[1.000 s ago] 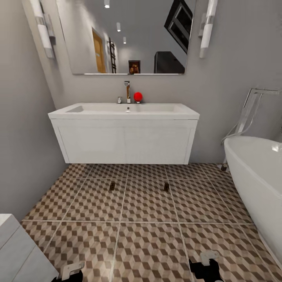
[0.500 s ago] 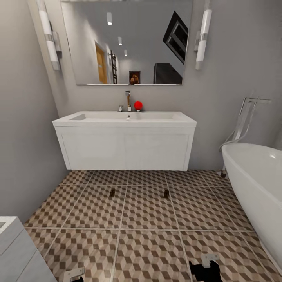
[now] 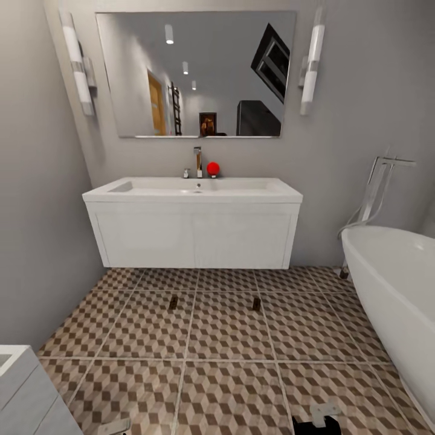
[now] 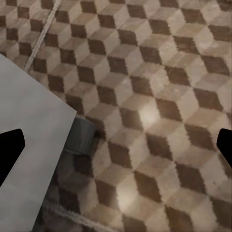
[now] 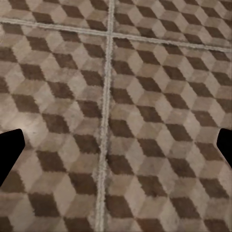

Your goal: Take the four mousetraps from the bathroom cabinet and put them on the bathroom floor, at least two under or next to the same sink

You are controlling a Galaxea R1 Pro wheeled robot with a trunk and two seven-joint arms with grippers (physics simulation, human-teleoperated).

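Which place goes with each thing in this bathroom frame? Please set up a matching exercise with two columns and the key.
Things:
1. red ball
2. bathtub
3. two mousetraps
4. mirror

Places:
A. on the tiled floor in front of the sink
B. on the wall above the sink
C. on the sink top beside the faucet
D. at the head view's right edge

Pairs: 1-C, 2-D, 3-A, 4-B

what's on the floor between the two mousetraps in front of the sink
Nothing: in the head view, only bare bathroom floor separates the left mousetrap and right mousetrap.
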